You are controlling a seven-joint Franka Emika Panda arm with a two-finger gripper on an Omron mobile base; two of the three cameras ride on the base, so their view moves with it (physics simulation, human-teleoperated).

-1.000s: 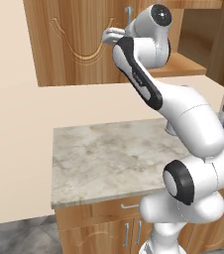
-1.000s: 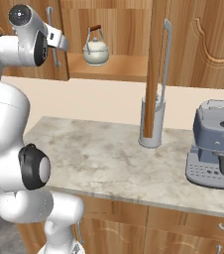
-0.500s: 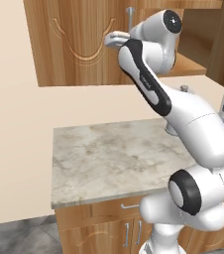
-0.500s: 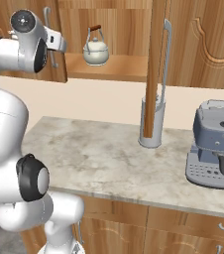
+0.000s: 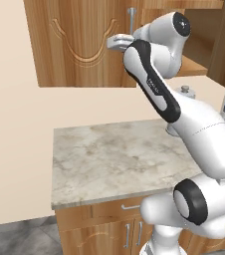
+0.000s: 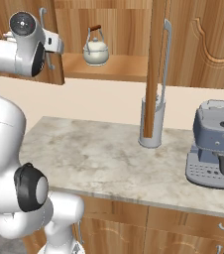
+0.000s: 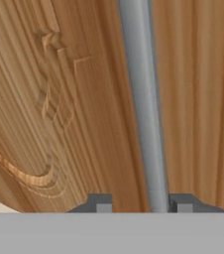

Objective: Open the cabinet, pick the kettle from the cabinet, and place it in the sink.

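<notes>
The step in hand is judged to be the opening of the cabinet [image 5: 87,42]. The silver bar handle [image 7: 142,106] is seen in the hand view running between the two dark tips of the claw [image 7: 139,202], off centre toward the tip at 5 o'clock. The tips are set narrowly apart on either side of the bar; whether the bar is actually pinched cannot be told.

For the door to swing well, the bar should be kept between the tips and the pull made along the door's arc, round toward the hinge side, not straight out.

The arm is raised high, the wrist bent forward, the hand held level at the door's edge. In the right base view the kettle [image 6: 95,51] stands on the cabinet shelf [image 6: 119,66], at 3 o'clock from the hand. The marble counter [image 6: 109,158] lies below.
</notes>
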